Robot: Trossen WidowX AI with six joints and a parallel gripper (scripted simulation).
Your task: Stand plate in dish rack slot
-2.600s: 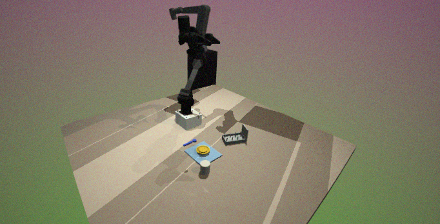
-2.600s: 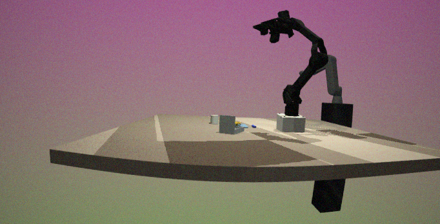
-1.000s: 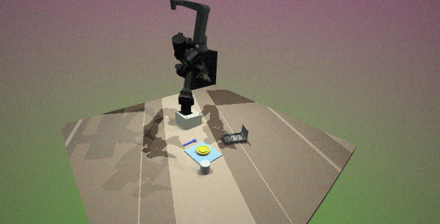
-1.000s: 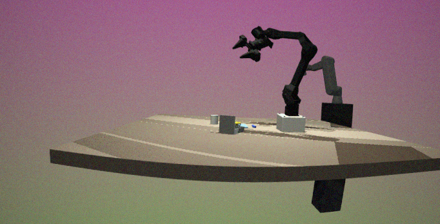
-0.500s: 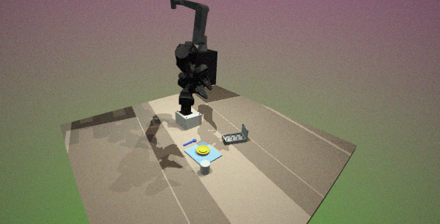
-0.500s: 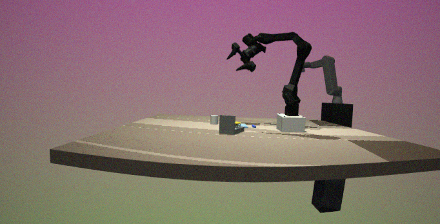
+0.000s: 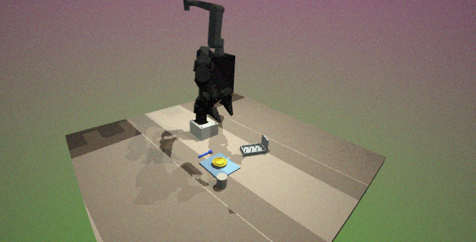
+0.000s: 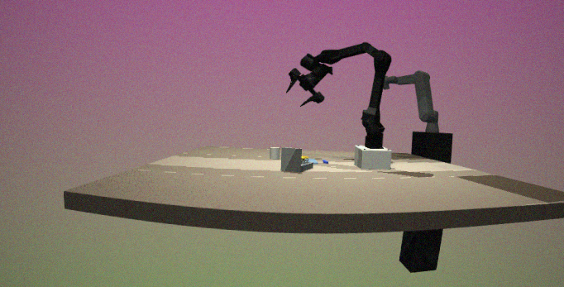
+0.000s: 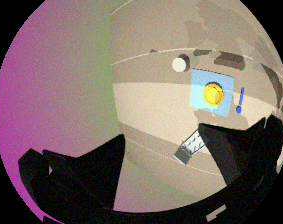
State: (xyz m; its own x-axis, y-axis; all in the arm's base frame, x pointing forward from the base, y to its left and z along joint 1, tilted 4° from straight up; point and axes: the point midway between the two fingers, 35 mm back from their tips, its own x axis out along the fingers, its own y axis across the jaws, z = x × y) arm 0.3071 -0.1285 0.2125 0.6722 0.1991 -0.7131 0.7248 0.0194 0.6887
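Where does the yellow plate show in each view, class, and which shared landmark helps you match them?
Top: plate lower centre, on the blue mat.
Exterior: plate a yellow sliver beside the rack, centre.
Wrist: plate upper right, on the mat.
Landmark: the mat.

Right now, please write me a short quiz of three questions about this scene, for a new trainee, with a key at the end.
1. True or false: the gripper is holding the plate.
2. What does the plate lie on?
A. the dish rack
B. a blue mat
C. the grey cup
3. Fill in: the small blue object beside the mat is a ____.

Key:
1. False. The gripper hangs open, high above the table, with nothing between its fingers.
2. B. The yellow plate lies flat on the mat.
3. Spoon, as far as its small shape shows.
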